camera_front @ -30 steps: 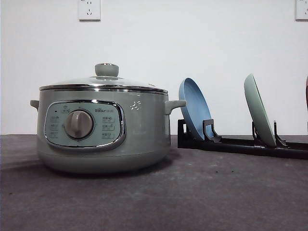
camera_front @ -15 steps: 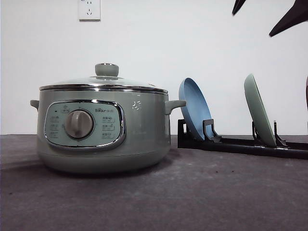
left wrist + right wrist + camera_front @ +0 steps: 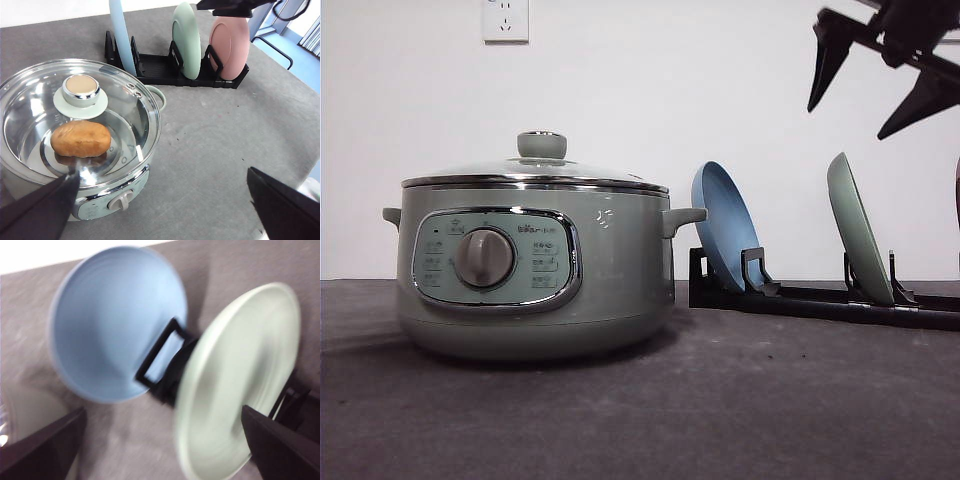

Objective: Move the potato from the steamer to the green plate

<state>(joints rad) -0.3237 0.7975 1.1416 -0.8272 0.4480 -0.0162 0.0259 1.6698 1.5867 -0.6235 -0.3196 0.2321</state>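
Note:
The potato (image 3: 80, 139) lies inside the steamer (image 3: 535, 270) under its closed glass lid (image 3: 80, 117). The green plate (image 3: 857, 228) stands on edge in a black rack (image 3: 820, 297), with a blue plate (image 3: 720, 225) to its left. My right gripper (image 3: 865, 95) hangs open above the green plate (image 3: 240, 380), apart from it. In the right wrist view this plate and the blue plate (image 3: 117, 325) are blurred. My left gripper (image 3: 160, 210) is open and empty, high above the steamer (image 3: 120, 200) on its near side.
A pink plate (image 3: 229, 42) stands in the rack (image 3: 160, 67) beyond the green plate (image 3: 186, 40). Grey table (image 3: 720, 400) stretches in front of the steamer and rack. The table's edge (image 3: 300, 165) runs past the rack's end.
My right gripper has come down into the front view from the top right and now hangs above the green plate. Steamer, lid and plates have not moved.

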